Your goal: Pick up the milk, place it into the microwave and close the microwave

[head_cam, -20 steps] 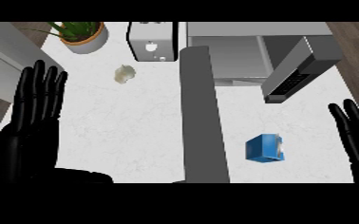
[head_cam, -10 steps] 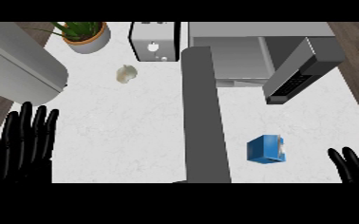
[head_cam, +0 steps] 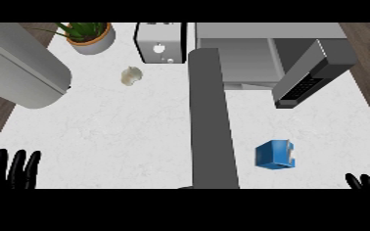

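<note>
1. Where the white counter (head_cam: 145,137) runs out to my right of the grey bar (head_cam: 213,122), the milk (head_cam: 275,155) sits as a small blue carton, well below the microwave (head_cam: 249,54) and apart from it; nothing touches it.
2. Seen from above the carton looks tilted, its lighter top face turned up and towards my left, its white-marked side facing my right; its long axis I cannot tell from this steep view.
3. The microwave stands at the far edge with its cavity showing; its door (head_cam: 312,73), the grey bar, hangs swung out towards me at the cavity's left, the dark control panel on the right.
4. My left hand (head_cam: 20,170) shows only as black fingers at the lower left edge, straight and pointing up, spread a little, holding nothing; a grey rounded object stands in the upper left corner.
5. My right hand (head_cam: 357,180) is just fingertips at the lower right edge; how far it is open I cannot tell; it lies near the milk but clear of it.
6. Further back stand a potted plant (head_cam: 90,35), a toaster (head_cam: 160,44), and a small pale object (head_cam: 130,75) on the counter.
</note>
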You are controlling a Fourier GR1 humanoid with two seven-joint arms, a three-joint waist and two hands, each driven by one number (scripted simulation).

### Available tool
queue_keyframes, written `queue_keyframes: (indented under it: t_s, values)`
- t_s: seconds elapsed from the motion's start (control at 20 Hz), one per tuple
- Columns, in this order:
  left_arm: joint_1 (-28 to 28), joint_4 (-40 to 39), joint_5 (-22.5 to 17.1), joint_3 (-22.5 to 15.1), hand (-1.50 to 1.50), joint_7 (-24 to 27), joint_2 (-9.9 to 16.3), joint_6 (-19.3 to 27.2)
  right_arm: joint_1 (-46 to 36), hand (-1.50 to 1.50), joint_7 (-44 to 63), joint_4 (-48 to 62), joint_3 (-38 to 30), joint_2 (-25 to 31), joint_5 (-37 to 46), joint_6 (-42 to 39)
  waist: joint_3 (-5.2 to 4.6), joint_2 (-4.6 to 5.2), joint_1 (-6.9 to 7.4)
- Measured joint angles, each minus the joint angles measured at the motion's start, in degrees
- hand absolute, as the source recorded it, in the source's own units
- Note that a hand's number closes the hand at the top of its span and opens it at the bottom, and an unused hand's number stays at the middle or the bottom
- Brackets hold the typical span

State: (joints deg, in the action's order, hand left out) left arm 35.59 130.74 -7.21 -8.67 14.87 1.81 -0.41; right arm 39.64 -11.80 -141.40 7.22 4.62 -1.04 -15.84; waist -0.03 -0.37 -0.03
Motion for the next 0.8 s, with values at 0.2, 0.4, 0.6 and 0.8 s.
queue_keyframes:
  t_s: [0.2, 0.4, 0.6, 0.8]
  values:
    - [3.6, 0.2, -1.8, 1.4, -1.5, 2.9, 0.8, -2.5, 1.3, -1.5, -3.2, 1.7, 1.1, -1.1, 3.3, 0.2, 0.0, 0.06, 0.02]
    - [7.8, 1.0, -2.5, 1.7, -1.5, 5.8, 1.0, -4.6, -1.8, -1.5, -3.5, 5.4, 0.9, -2.3, 6.6, 2.0, 0.02, 0.15, 0.35]
    - [10.8, 1.6, -4.4, 3.7, -1.5, 7.6, 1.6, -6.7, -5.3, -1.5, -4.5, 10.4, 1.8, -3.3, 10.4, 3.9, 0.02, 0.2, 0.5]
    - [12.5, 1.0, -4.5, 4.5, -1.5, 9.9, 1.4, -8.4, -8.9, -1.5, -5.2, 14.7, 0.8, -3.3, 12.3, 4.8, 0.02, 0.23, 0.53]
